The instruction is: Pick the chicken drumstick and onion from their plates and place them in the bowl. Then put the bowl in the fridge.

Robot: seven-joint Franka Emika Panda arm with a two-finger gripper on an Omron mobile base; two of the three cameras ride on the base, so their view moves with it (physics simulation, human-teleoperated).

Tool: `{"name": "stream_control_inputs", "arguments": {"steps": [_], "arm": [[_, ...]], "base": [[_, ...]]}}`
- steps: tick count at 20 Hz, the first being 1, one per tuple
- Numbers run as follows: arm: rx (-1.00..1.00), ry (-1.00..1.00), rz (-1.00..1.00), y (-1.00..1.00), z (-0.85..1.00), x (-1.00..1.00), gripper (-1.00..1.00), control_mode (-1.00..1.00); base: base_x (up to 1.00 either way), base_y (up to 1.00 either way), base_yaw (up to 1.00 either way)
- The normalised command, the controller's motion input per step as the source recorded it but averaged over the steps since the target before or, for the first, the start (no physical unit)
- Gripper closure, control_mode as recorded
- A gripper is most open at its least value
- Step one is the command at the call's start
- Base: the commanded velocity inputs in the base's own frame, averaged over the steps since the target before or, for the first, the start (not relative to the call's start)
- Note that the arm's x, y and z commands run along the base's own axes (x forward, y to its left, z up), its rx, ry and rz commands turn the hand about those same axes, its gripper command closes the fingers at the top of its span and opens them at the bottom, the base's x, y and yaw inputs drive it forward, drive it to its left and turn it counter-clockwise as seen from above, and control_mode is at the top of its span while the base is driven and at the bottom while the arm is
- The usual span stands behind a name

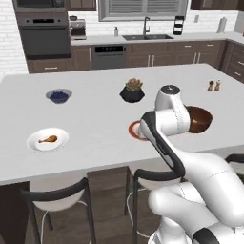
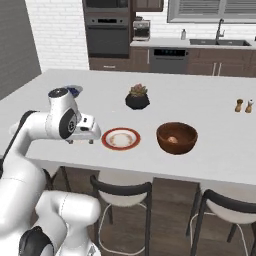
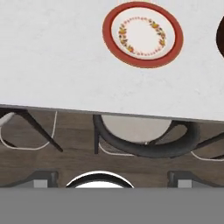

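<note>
The chicken drumstick lies on the plain white plate at the counter's front left. The red-rimmed plate holds nothing and also appears in the hand view. To its right stands the reddish-brown bowl with the tan onion inside. My gripper hangs open and empty over the counter's front edge, just left of the red-rimmed plate. Its fingertips stand wide apart at the bottom of the hand view. The fridge is out of view.
A grey dish of blueberries and a potted succulent sit farther back on the counter. Salt and pepper shakers stand at the far right. Dark bar stools line the counter's front edge below the gripper.
</note>
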Motion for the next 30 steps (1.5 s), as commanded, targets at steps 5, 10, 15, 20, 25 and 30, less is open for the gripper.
{"name": "stream_control_inputs", "arguments": {"steps": [5,10,15,20,25,30], "arm": [[0.00,0.00,0.00,0.00,0.00,0.00,-1.00,1.00],[0.00,0.00,0.00,0.00,0.00,0.00,-1.00,1.00],[0.00,0.00,0.00,0.00,0.00,0.00,-1.00,1.00],[0.00,0.00,0.00,0.00,0.00,0.00,-1.00,1.00],[0.00,0.13,0.03,0.00,-0.13,0.80,-1.00,-1.00],[-0.01,0.07,0.49,-0.02,-0.32,0.91,-1.00,-1.00]], "base": [[-0.31,1.00,-0.10],[-0.08,1.00,-0.13],[0.60,0.88,-0.12],[1.00,0.18,-0.08],[0.20,0.02,-0.01],[0.00,0.00,0.00]]}}
